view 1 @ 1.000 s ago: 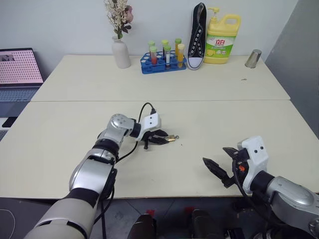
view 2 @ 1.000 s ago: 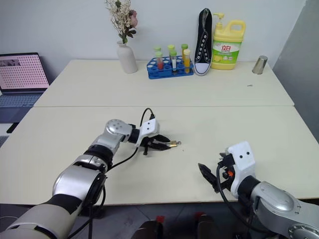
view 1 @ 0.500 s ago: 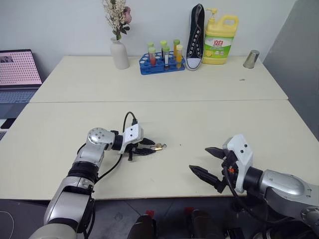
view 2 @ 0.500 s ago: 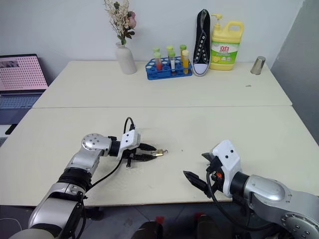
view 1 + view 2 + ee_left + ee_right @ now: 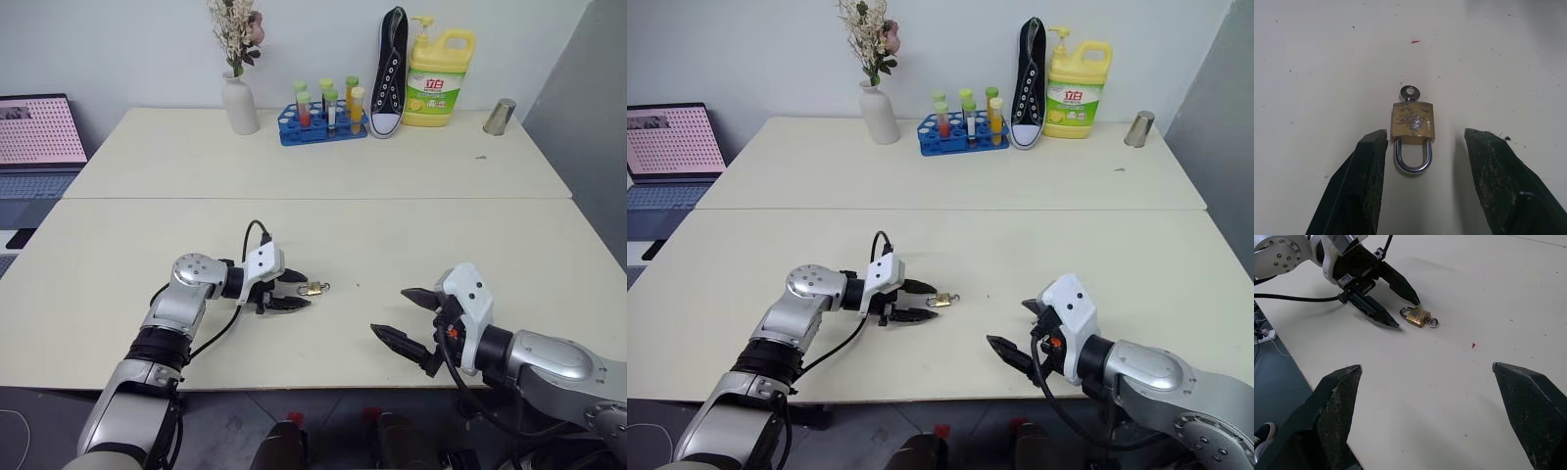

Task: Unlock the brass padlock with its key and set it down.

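Note:
The brass padlock point(image 5: 1413, 122) lies flat on the cream table point(image 5: 441, 235), its silver shackle pointing toward my left gripper. The key point(image 5: 1409, 91) sticks out of the far end of its body. My left gripper point(image 5: 306, 292) is open, its two black fingertips point(image 5: 1374, 147) standing either side of the shackle without touching it. The right gripper point(image 5: 389, 311) hovers open near the table's front edge, to the right of the padlock point(image 5: 1418, 317), with nothing between its fingers.
Along the back of the far table stand a white vase point(image 5: 239, 103), a blue rack of tubes point(image 5: 321, 119), a black shoe point(image 5: 388, 73), a yellow bottle point(image 5: 439, 76) and a metal cup point(image 5: 499, 116). A laptop point(image 5: 37, 132) sits at far left.
My left gripper has opened wider and drawn back a little, letting go of the padlock, which now lies free on the table. The right gripper has stayed open and moved a little to the left.

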Controlling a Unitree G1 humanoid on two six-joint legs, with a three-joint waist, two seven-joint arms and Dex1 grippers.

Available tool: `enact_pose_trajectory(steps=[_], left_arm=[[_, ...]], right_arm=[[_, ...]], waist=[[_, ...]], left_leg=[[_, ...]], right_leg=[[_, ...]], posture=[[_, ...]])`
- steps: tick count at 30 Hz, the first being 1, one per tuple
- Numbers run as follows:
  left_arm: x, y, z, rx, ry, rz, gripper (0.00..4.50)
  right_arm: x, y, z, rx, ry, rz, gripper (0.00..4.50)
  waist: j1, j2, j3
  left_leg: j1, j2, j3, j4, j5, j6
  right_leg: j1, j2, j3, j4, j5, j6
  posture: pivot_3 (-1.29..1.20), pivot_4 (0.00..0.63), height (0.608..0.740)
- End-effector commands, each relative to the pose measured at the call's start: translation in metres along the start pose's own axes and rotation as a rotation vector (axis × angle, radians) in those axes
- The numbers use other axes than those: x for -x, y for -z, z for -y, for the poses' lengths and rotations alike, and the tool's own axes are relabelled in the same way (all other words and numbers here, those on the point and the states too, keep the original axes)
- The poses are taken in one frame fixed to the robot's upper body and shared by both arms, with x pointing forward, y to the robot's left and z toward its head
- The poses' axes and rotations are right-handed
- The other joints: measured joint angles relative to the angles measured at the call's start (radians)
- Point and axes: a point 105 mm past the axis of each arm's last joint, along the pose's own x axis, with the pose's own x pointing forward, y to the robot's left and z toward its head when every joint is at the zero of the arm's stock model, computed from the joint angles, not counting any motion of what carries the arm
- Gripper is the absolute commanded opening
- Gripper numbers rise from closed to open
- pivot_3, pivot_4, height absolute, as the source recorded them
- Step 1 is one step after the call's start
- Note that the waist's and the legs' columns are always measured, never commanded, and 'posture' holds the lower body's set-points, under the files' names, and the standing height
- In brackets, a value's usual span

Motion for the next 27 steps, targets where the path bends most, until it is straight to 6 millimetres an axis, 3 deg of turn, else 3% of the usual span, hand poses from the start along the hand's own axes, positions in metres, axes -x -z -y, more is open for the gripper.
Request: enact_pose_trajectory(steps=[1, 11, 15, 17, 21, 24, 27], left_arm=[[-0.010, 0.000, -0.004, -0.058, 0.005, -0.043, 2.65], [-0.017, 0.013, -0.006, -0.057, 0.030, -0.127, 2.65], [-0.014, 0.021, -0.004, -0.042, 0.044, -0.167, 1.79], [-0.013, 0.024, -0.001, -0.040, 0.068, -0.184, 1.12], [-0.008, 0.027, 0.001, -0.049, 0.077, -0.202, 0.97], [-0.007, 0.019, 0.004, -0.073, 0.084, -0.140, 0.97], [-0.004, -0.013, 0.013, -0.277, 0.067, 0.028, 0.97]], right_arm=[[0.000, -0.006, -0.008, 0.019, -0.035, 0.022, 4.50], [-0.003, -0.005, -0.012, 0.010, -0.039, 0.030, 4.50], [-0.003, -0.007, -0.011, 0.005, -0.035, 0.049, 4.50], [-0.004, -0.008, -0.011, 0.007, -0.035, 0.053, 4.50], [-0.004, -0.011, -0.008, 0.048, -0.025, 0.061, 4.50], [-0.005, -0.014, -0.004, 0.100, -0.007, 0.071, 4.50], [-0.006, -0.023, -0.004, 0.122, -0.010, 0.141, 4.50]], waist=[[0.001, 0.000, 0.000], [0.002, 0.000, -0.001], [0.002, 0.000, -0.002], [0.002, 0.000, -0.002], [-0.003, 0.000, -0.002], [-0.005, 0.001, -0.003], [-0.009, 0.001, -0.003]], left_leg=[[0.000, 0.000, 0.000, 0.000, 0.000, 0.000], [0.000, -0.001, 0.000, 0.000, 0.000, 0.000], [0.002, 0.000, 0.000, 0.000, 0.000, 0.000], [0.004, 0.000, 0.000, 0.000, 0.000, 0.000], [0.008, 0.000, 0.001, -0.002, 0.000, 0.000], [0.013, 0.001, 0.001, -0.003, 0.000, 0.000], [0.012, 0.001, 0.002, -0.004, 0.000, 0.000]], right_leg=[[0.000, 0.000, 0.000, 0.000, 0.000, 0.000], [0.001, 0.000, 0.000, 0.000, 0.000, 0.000], [0.002, -0.001, 0.000, 0.000, 0.000, 0.000], [0.003, 0.000, 0.000, 0.000, 0.000, 0.000], [0.006, 0.000, 0.001, 0.000, 0.000, 0.000], [0.009, 0.001, 0.001, 0.000, -0.001, 0.000], [0.009, 0.001, 0.002, -0.001, -0.001, 0.000]], posture=[[0.00, 0.150, 0.740], [0.00, 0.150, 0.740], [0.00, 0.150, 0.740], [0.00, 0.150, 0.740], [0.00, 0.150, 0.740], [0.00, 0.150, 0.740], [0.00, 0.150, 0.740]])
